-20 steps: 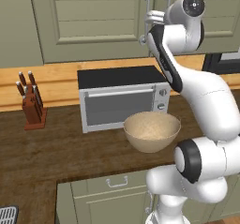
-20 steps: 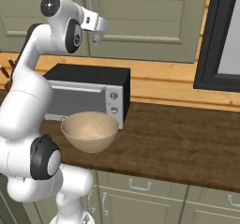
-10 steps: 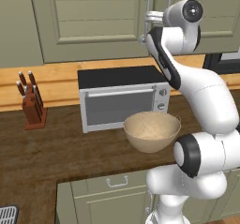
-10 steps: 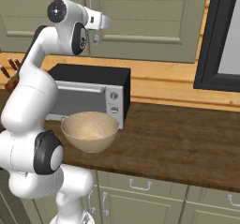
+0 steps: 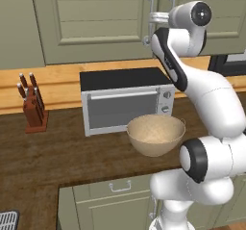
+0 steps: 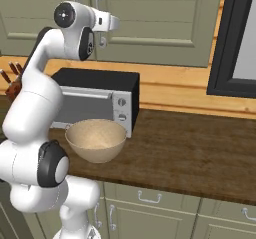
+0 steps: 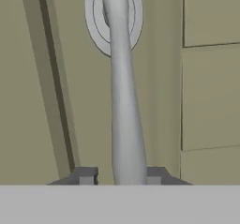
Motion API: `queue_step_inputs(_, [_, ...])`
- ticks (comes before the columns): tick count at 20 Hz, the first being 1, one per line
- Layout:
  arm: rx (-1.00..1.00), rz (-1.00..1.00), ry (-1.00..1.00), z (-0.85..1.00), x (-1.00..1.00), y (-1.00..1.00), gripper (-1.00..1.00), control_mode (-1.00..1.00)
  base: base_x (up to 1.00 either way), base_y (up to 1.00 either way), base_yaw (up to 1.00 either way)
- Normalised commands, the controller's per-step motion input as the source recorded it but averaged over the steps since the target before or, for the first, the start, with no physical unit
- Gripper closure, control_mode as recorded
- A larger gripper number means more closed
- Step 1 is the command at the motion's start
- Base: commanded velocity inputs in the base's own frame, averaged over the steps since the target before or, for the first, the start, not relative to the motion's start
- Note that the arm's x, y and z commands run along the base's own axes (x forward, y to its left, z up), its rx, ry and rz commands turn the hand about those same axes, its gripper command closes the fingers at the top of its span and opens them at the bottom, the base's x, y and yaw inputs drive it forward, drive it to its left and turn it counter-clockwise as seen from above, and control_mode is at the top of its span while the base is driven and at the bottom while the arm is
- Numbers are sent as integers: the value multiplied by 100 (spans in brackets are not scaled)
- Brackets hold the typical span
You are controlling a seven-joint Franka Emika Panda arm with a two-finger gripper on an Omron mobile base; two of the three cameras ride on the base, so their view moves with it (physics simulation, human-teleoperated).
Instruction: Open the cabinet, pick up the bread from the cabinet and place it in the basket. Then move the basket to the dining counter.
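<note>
The cabinet [image 5: 228, 3] [image 6: 160, 23] has its sage-green door [image 7: 206, 92] closed. The curved silver handle [image 7: 123, 101] runs up the hand view between the two dark fingertips [image 7: 86, 174], which press in on it from either side. My gripper [image 5: 153, 17] [image 6: 116, 22] [image 7: 122, 174] is raised to the handle, shut on it. The round tan basket [image 5: 155, 134] [image 6: 96, 140] stands on the wood counter in front of the microwave, with nothing in it. The bread is hidden behind the door. The dining counter is out of view.
A black and silver microwave [image 5: 126, 100] [image 6: 95, 100] stands against the back wall under the cabinet. A knife block [image 5: 32, 108] is at the left. The matching left door [image 5: 96, 22] is closed. A dark-framed window [image 6: 235, 38] is at the right.
The hand has moved in closer to the cabinet door, and the fingers have closed in around the handle. The basket and the door have not moved.
</note>
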Motion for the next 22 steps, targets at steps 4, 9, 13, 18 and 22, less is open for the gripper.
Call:
queue_step_inputs(4, [1, 0, -1, 0, -23, -29, 100, -100, 0, 0, 0])
queue_step_inputs(9, [1, 0, 0, 0, -80, -37, 100, -100, 0, 0, 0])
queue_step_inputs(13, [2, 0, 0, 0, -100, -46, 100, -100, 0, 0, 0])
queue_step_inputs(18, [2, 0, 0, 3, -100, -48, 100, -100, 0, 0, 0])
queue_step_inputs(22, [2, -1, 0, 0, -100, -47, 100, -100, 0, 0, 0])
